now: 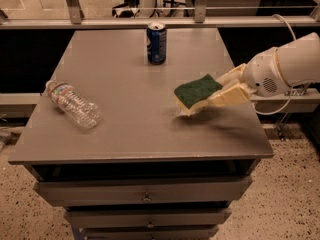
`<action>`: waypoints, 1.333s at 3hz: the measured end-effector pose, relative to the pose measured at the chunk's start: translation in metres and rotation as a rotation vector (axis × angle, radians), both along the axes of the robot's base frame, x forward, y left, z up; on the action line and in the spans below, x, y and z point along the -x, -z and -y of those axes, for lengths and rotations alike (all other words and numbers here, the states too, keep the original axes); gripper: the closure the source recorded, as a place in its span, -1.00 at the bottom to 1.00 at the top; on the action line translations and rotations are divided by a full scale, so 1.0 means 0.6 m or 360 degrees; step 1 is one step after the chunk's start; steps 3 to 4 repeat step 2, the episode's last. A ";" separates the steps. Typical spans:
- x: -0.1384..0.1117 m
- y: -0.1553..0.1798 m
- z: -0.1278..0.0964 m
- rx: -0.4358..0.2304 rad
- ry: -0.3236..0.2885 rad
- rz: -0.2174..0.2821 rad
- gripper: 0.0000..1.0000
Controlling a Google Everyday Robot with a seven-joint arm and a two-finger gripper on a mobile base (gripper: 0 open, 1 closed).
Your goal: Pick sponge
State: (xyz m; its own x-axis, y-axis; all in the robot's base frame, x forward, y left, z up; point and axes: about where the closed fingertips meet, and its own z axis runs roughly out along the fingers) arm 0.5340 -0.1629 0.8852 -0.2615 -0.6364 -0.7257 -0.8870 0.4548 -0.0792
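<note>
The sponge [196, 90] is clamped at one end by the gripper [216, 90], in front and to the right of the can [156, 43]. It is held tilted, seemingly just clear of the table [130, 134], judged as a lift.

The sponge [196, 91] is dark green on top with pale yellow foam underneath. It's pinched in the cream-coloured gripper [216, 90] over the right side of the plain grey desk [125, 134], on a white arm [295, 64]. The can [156, 43] is deep blue with a silver top. The bottle [72, 104] is clear with a whitish label. The floor [295, 194] is beige with dark speckles all over.
</note>
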 end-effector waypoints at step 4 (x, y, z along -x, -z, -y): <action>-0.016 -0.052 0.008 -0.0108 0.0019 0.0014 1.00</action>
